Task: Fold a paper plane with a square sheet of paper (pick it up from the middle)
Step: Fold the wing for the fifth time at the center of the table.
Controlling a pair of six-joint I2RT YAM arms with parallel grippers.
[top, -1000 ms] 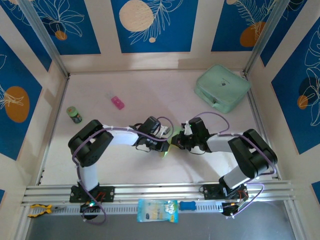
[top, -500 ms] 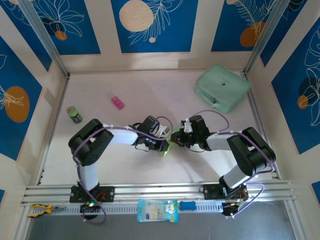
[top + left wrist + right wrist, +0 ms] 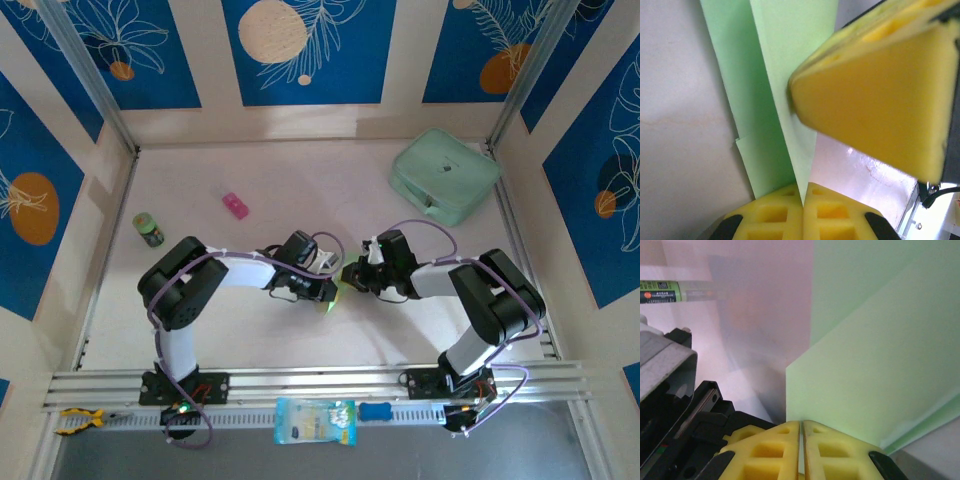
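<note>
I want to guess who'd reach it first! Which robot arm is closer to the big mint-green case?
The right arm. The mint-green case lies at the far right, just beyond that arm. The left arm stands on the other side, farther away.

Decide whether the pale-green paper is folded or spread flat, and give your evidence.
Folded: the paper shows overlapping layers with stepped edges in both wrist views, not one flat sheet.
</note>
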